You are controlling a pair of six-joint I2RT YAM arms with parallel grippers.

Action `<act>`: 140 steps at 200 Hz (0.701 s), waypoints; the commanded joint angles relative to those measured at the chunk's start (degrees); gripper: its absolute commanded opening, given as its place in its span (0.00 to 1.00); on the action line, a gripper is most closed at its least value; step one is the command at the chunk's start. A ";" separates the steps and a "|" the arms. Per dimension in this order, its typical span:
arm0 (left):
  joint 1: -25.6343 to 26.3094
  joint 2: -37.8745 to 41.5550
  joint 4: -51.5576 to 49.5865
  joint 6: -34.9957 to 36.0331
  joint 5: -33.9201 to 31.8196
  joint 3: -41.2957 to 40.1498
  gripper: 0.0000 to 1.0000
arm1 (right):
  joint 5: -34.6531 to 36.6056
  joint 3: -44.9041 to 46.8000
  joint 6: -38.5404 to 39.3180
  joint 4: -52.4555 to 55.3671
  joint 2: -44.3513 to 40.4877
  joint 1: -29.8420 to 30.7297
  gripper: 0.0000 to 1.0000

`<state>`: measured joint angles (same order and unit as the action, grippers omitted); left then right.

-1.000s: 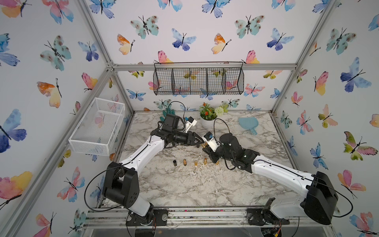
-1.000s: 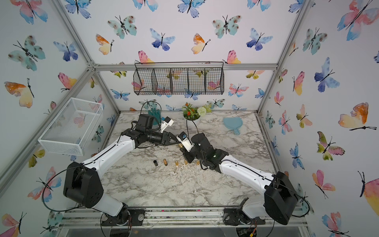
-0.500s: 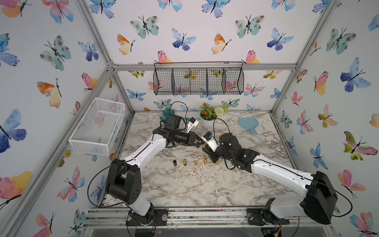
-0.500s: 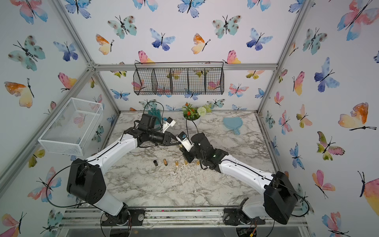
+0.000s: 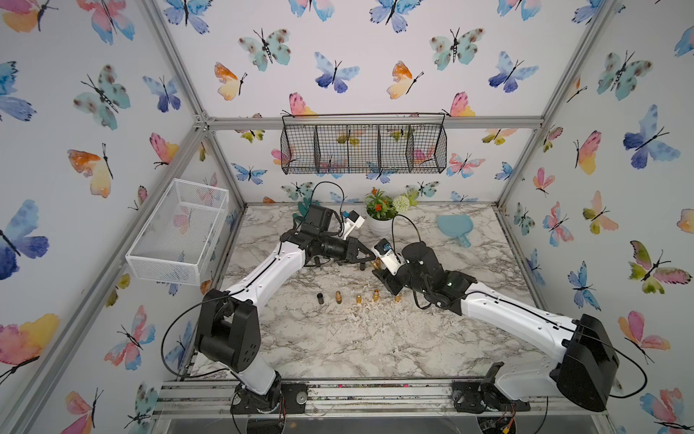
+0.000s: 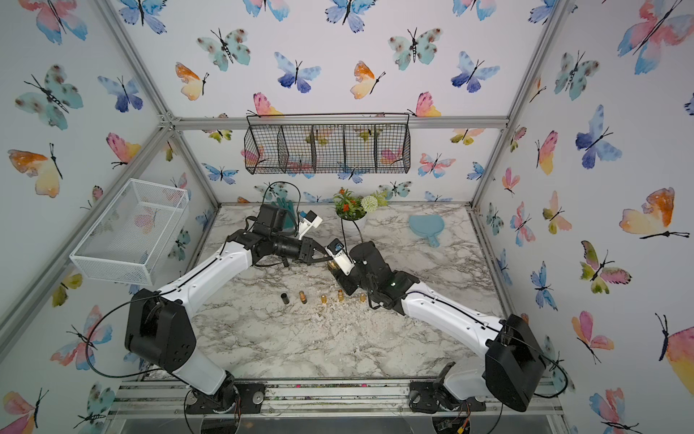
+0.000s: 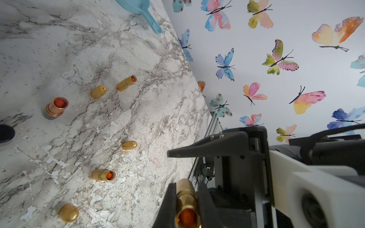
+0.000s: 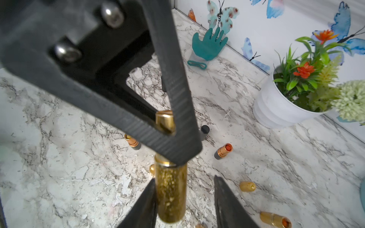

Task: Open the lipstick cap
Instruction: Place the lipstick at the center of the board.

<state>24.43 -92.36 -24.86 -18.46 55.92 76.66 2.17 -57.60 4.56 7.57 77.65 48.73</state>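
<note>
**Top views.** Both arms meet above the middle of the worktop (image 5: 338, 338). The left gripper (image 5: 371, 258) and right gripper (image 5: 377, 269) stand tip to tip. The lipstick (image 5: 374, 264) is a small gold speck between them, lifted off the surface, and it looks the same in both top views (image 6: 331, 266). Neither grip can be read at this size. A row of loose tubes (image 5: 338, 297) stands on the worktop near the right gripper, on the side toward the arm bases.

**Left wrist view.** The left gripper (image 7: 186, 186) is pressed onto the gold barrel, one finger on each side. An orange-red end faces the camera. The rounded cap (image 7: 184, 183) pokes out past the fingertips. One finger (image 7: 197, 151) of the right gripper stands apart from the cap. More tubes and caps are scattered on the worktop beyond.

**Right wrist view.** The right gripper (image 8: 184, 185) is spread. The glittery gold cap (image 8: 170, 193) sits between its fingers. It is close against one finger (image 8: 147, 199), though I cannot tell if they touch, and there is a clear gap to the other. The left gripper (image 8: 173, 138) pinches the plain gold barrel just past the cap. A plant pot (image 8: 280, 110) and a teal glove (image 8: 208, 44) stand beyond both grippers, by the wall.
</note>
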 commanded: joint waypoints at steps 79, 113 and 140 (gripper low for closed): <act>19.32 -7.92 7.03 6.49 -46.91 5.59 0.07 | 14.05 -3.05 -6.06 13.77 -19.03 -0.13 0.46; 26.84 -13.87 10.04 8.72 -55.72 8.06 0.09 | 20.36 -4.47 -8.51 17.26 -22.49 -0.12 0.46; 30.19 -18.77 12.39 8.85 -56.30 9.64 0.09 | 19.81 -5.28 -8.36 18.72 -24.04 -0.13 0.46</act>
<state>52.86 -107.04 -15.62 -11.53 6.07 83.85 19.35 -61.63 -2.39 22.65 54.70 48.71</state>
